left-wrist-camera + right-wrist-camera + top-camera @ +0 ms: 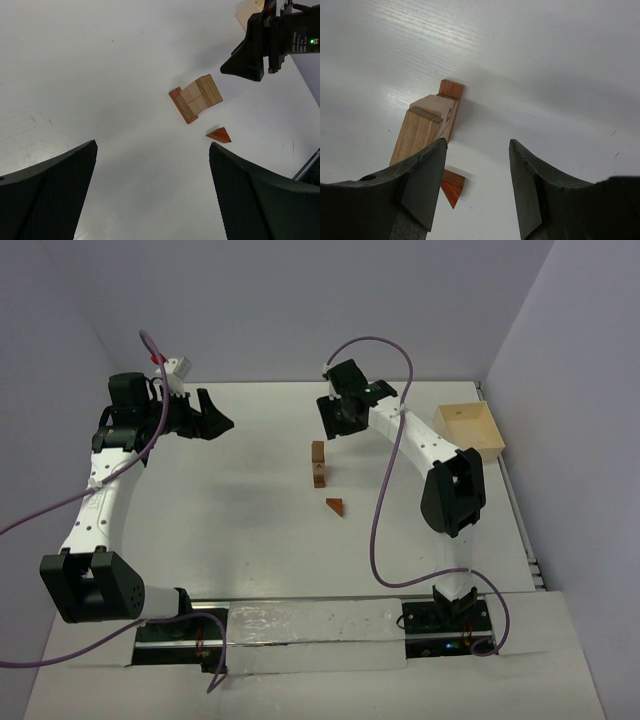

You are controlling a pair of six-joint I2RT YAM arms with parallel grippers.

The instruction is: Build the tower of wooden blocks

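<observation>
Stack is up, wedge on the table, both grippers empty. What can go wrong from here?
1. The triangular wedge lies close beside the wood block tower; open fingers coming down on it may clip the stack.
2. The tower is narrow and tall, so an off-centre placement on top could tip it.
3. The right gripper sits near the tower; a careless swing might knock it.

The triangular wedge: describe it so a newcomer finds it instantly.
Find the short block stack at the middle of the white table. Slightly toward the near edge, apart from it, lies the triangular wedge. It alone is loose and pointed; the stack's blocks are rectangular.
</observation>
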